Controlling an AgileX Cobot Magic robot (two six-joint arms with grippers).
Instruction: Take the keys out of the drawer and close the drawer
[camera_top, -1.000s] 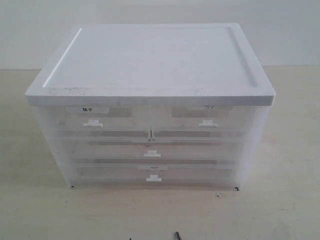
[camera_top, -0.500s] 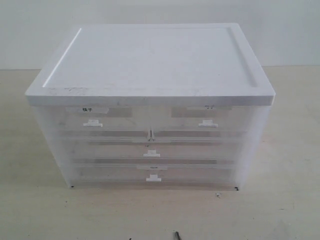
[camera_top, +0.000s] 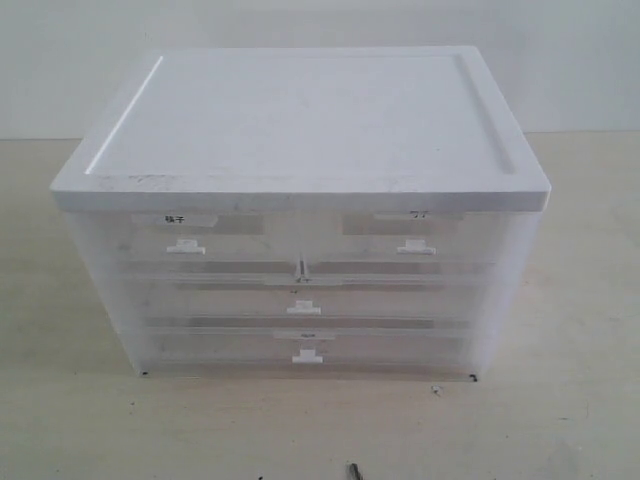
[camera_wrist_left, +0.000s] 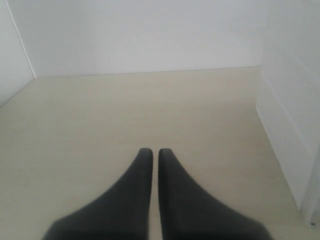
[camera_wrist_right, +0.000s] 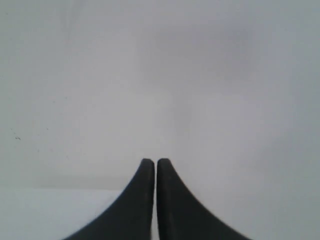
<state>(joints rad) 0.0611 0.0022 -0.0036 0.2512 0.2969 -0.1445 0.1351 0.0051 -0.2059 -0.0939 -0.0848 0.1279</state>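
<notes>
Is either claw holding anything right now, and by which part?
Nothing is held. The left claw and the right claw are both shut with nothing between their tips. The drawer is closed.

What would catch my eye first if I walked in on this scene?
A white translucent drawer cabinet fills the middle of the exterior view, standing on a pale table, all its drawers pushed in. In each wrist view a pair of dark jaws sits closed, holding nothing; the left pair hangs over the table beside the cabinet.
</notes>
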